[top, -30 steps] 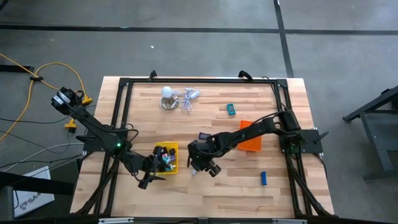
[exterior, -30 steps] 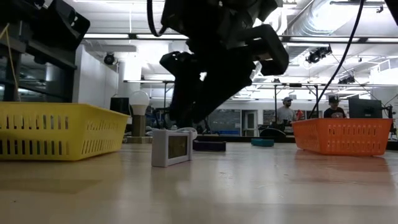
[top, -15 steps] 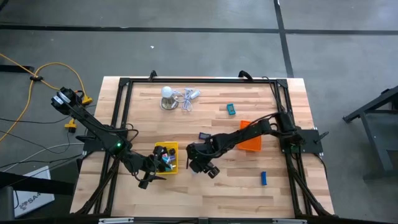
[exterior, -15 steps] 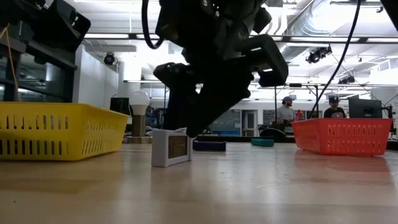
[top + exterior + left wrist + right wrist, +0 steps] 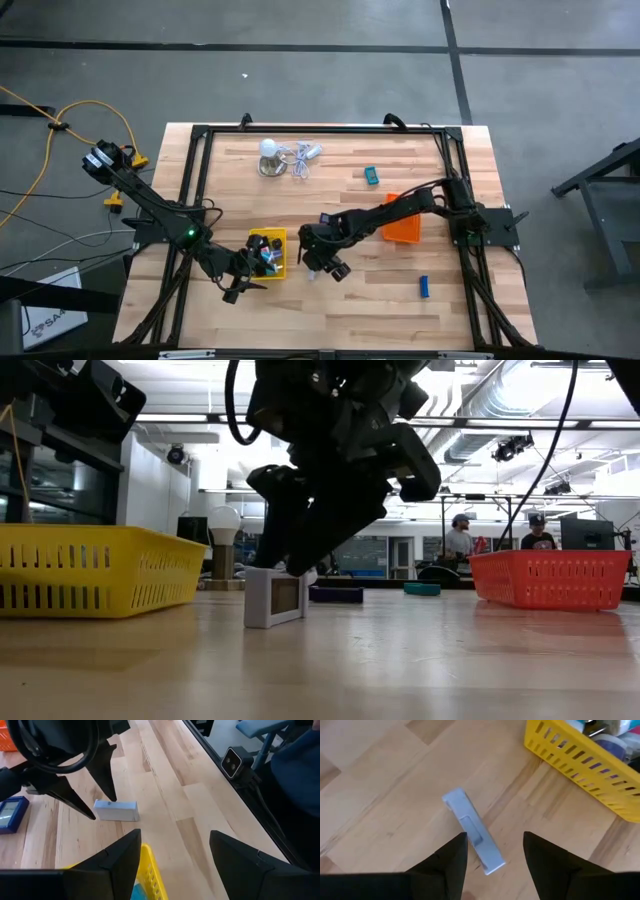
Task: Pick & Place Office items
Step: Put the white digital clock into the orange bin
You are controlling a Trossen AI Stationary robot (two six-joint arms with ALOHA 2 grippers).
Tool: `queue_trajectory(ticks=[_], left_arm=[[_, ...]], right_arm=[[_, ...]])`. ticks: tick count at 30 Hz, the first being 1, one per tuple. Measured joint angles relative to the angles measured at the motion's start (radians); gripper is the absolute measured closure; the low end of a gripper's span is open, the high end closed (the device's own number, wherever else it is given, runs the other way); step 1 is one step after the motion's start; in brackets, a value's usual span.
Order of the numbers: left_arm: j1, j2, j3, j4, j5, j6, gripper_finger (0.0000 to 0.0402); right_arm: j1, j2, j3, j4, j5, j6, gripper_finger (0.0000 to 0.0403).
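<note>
The right pincer [image 5: 492, 865] hangs spread over the white block [image 5: 474, 832] — fingers seemingly straddling its long axis — while the left pincer [image 5: 172, 855], also spread, waits by the yellow tray [image 5: 282, 255]

We see a yellow slotted plastic tray [image 5: 272, 254] at lower centre-left, an orange plastic tray [image 5: 404, 226] right of centre, and a white dome-shaped object [image 5: 268, 150] with pale grey cord [image 5: 301, 158] near the top of the wooden table [image 5: 400, 310].
</note>
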Motion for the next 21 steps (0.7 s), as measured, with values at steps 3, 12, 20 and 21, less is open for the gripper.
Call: queue_trajectory(ticks=[3,12,20,21], left_arm=[[0.0,0.0,0.0,0.0,0.0,0.0,0.0172],[0.0,0.0,0.0,0.0,0.0,0.0,0.0172],[0.0,0.0,0.0,0.0,0.0,0.0,0.0172],[0.0,0.0,0.0,0.0,-0.001,0.0,0.0172]], right_arm=[[0.001,0.0,0.0,-0.005,-0.004,0.003,0.0224],[0.001,0.0,-0.004,0.0,-0.025,0.014,0.0237],[0.001,0.016,-0.008,0.011,-0.037,0.006,0.0272],[0.001,0.022,-0.008,0.008,-0.038,0.006,0.0275]])
